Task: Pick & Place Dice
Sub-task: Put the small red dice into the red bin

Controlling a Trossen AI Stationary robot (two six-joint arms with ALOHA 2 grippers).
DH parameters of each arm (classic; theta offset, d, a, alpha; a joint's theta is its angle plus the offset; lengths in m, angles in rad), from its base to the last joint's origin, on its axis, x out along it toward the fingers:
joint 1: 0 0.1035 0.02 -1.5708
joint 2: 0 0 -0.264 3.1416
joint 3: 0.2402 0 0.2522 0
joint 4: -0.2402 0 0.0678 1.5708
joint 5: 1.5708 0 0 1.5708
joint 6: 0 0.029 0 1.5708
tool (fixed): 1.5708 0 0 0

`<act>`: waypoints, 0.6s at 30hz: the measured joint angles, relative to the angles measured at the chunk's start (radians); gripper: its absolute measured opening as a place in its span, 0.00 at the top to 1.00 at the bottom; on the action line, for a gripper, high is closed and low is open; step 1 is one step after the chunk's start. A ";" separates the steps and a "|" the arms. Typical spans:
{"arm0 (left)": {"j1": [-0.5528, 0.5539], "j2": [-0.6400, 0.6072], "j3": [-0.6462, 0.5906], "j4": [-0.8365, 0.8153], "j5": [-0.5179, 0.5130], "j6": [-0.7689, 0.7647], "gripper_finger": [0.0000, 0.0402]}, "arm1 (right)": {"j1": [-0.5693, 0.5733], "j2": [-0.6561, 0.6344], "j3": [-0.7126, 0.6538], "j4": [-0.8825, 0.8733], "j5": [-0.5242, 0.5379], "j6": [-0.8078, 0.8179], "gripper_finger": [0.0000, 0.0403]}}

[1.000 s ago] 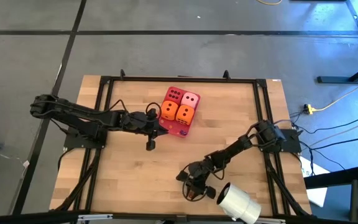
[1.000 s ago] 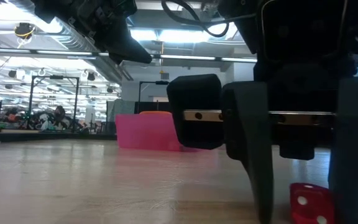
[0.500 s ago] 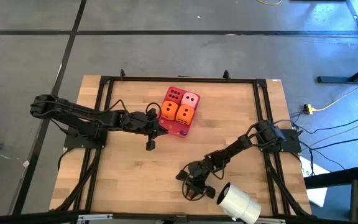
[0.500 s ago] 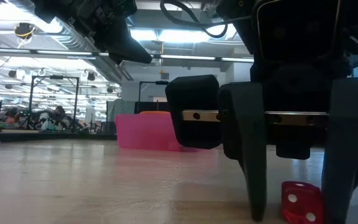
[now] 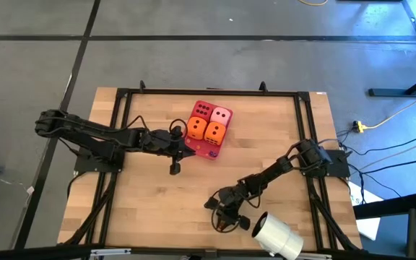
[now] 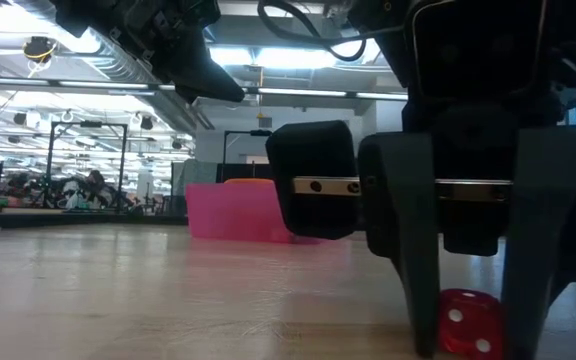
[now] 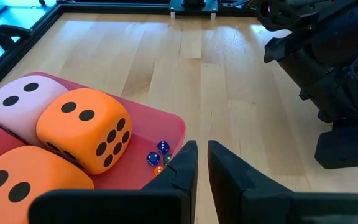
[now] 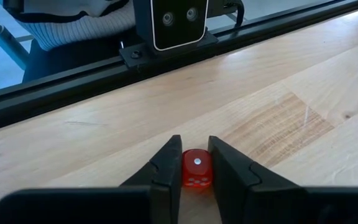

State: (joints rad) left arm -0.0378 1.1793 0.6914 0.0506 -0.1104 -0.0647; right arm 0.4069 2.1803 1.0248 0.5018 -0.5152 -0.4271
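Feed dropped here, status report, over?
Right gripper clamped on small red die, on table. Left gripper shut beside red tray. White roll close by.

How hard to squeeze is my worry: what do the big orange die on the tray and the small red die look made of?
Big orange die: probably soft foam, with a matte finish. It has a dull, glare-free surface and rounded edges. Small red die: likely hard plastic, glossy and perhaps slightly translucent. It has crisp faces and white pips.
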 joint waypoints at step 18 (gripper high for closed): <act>0.000 -0.118 0.000 -0.069 -0.001 0.000 0.92 | -0.128 -0.122 0.009 -0.128 0.146 -0.103 0.83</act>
State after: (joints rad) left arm -0.0377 1.0617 0.6918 -0.0184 -0.1114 -0.0643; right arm 0.2789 2.0586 1.0338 0.3739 -0.3690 -0.5299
